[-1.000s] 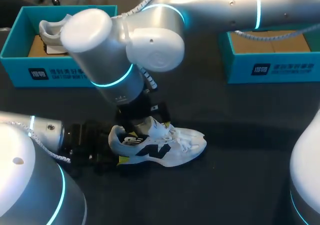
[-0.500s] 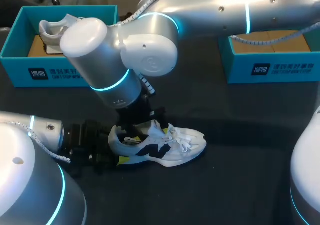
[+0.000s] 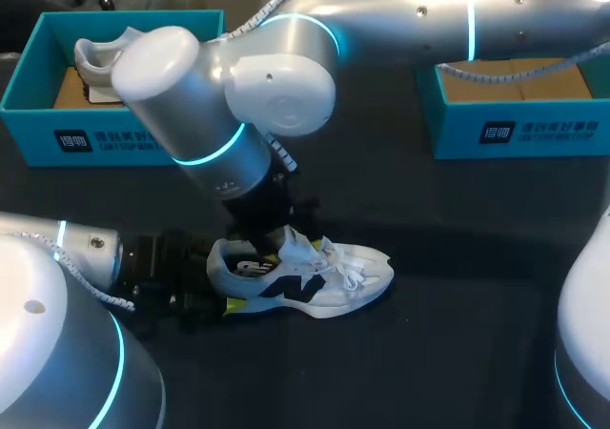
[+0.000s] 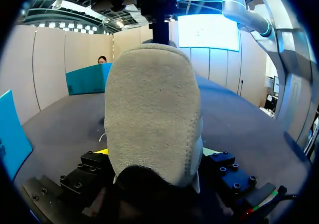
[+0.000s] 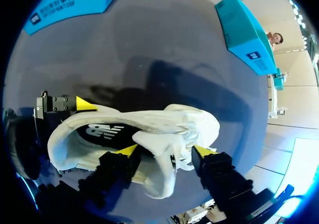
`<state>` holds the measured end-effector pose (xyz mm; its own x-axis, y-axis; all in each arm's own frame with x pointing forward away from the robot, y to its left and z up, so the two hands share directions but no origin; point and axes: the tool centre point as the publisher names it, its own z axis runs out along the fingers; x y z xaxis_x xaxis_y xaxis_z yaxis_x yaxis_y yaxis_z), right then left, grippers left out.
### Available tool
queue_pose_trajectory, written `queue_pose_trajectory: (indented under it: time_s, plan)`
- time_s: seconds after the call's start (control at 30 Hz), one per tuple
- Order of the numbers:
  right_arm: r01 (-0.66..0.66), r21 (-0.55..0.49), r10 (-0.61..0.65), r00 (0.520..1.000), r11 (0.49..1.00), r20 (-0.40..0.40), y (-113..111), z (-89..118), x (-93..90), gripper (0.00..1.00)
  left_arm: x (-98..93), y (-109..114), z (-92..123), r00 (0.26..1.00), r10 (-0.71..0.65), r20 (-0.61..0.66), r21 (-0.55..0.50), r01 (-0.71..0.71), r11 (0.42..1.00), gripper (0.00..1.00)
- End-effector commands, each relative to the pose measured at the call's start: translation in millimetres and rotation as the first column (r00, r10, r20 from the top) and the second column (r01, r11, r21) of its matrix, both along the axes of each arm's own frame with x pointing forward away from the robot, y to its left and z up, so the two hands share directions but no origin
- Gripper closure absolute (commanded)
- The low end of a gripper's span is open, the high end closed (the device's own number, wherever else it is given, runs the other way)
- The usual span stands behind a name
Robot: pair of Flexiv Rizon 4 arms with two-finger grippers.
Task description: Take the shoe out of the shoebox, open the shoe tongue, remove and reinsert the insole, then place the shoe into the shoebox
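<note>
Your left gripper (image 4: 155, 152) clamps the shoe (image 3: 334, 276) by its heel, toe pointing straight away; your right gripper (image 5: 165, 153), fingers wide, straddles the tongue (image 5: 158, 140), one tip inside the opening.

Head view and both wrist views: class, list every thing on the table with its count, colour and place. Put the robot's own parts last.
white shoe: one, white with black marks, on its sole near the table's middle, toe toward the right.
left shoebox: one, teal, far left of the table.
right shoebox: one, teal, far right of the table, brown card inside.
second shoe: one, pale grey, inside the left shoebox.
table: one, dark, under everything.
left gripper: one, yellow-tipped, shut on the white shoe's heel.
right gripper: one, yellow-tipped, down at the white shoe's tongue and opening.
</note>
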<state>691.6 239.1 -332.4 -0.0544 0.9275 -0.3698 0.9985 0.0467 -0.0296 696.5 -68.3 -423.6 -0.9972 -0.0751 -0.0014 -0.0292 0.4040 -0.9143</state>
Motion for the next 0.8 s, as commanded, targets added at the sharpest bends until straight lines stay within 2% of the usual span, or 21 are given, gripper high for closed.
queue_pose_trajectory:
  time_s: [0.03, 0.13, 0.17, 0.4, 0.43, 0.5, 0.53, 0.8]
  plan:
    - [0.164, -0.003, -0.163, 0.983, 0.986, 0.082, 1, 9, -4.7, 0.49, 1.0, -2, -1, 1.000, 0.003, 0.000, 0.004, -0.003, 1.000, 1.00]
    - [0.164, -0.008, -0.163, 0.983, 0.986, 0.083, 1, 10, -3.6, 0.53, 1.0, -2, -1, 1.000, 0.003, 0.000, 0.004, -0.003, 1.000, 1.00]
    - [0.164, -0.008, -0.163, 0.983, 0.986, 0.083, 1, 10, -3.2, 0.59, 1.0, -2, -1, 1.000, 0.003, 0.000, 0.004, -0.003, 1.000, 1.00]
    - [0.164, -0.009, -0.163, 0.984, 0.986, 0.078, 2, 10, -3.0, 0.74, 1.0, -2, -1, 1.000, 0.003, 0.000, 0.004, -0.003, 1.000, 1.00]
    - [0.165, -0.010, -0.164, 0.984, 0.986, 0.077, 1, 9, -3.5, 0.79, 1.0, -2, -1, 1.000, 0.003, 0.000, 0.004, -0.003, 1.000, 1.00]
    - [0.168, -0.010, -0.167, 0.983, 0.986, 0.076, 0, 10, -4.6, 0.97, 1.0, -2, -1, 1.000, 0.003, 0.000, 0.004, -0.003, 1.000, 1.00]
    - [0.173, -0.008, -0.172, 0.982, 0.985, 0.078, -1, 11, -5.2, 1.00, 1.0, -2, -1, 1.000, 0.003, 0.000, 0.004, -0.003, 1.000, 1.00]
    - [0.212, 0.053, -0.217, 0.970, 0.976, 0.107, -21, 17, -10.8, 1.00, 1.0, -2, -1, 1.000, 0.003, 0.000, 0.004, -0.003, 1.000, 1.00]
